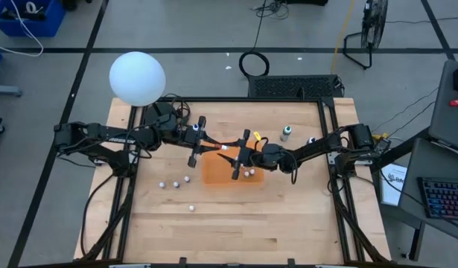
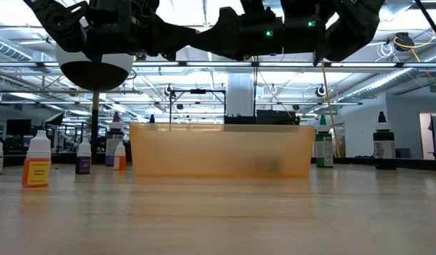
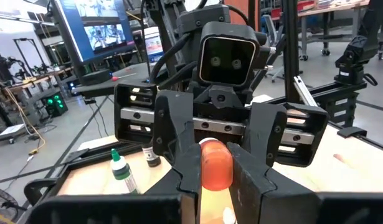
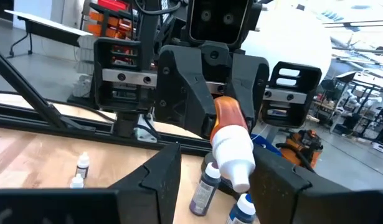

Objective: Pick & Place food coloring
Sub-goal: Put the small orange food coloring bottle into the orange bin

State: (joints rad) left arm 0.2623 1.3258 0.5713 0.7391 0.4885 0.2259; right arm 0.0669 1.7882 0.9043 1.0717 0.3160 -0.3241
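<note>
The orange bottle [image 4: 231,140] sits between the two facing grippers above the orange bin [image 1: 221,170], clamped in the left gripper [image 4: 223,118] while the right gripper [image 3: 207,165] is still part open around it, a handover that next calls for the right to close.

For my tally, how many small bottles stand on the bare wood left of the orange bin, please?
4 bottles: one, a second and a third in a row beside the orange bin, the fourth alone, farther from it. Arms may hide more.
</note>
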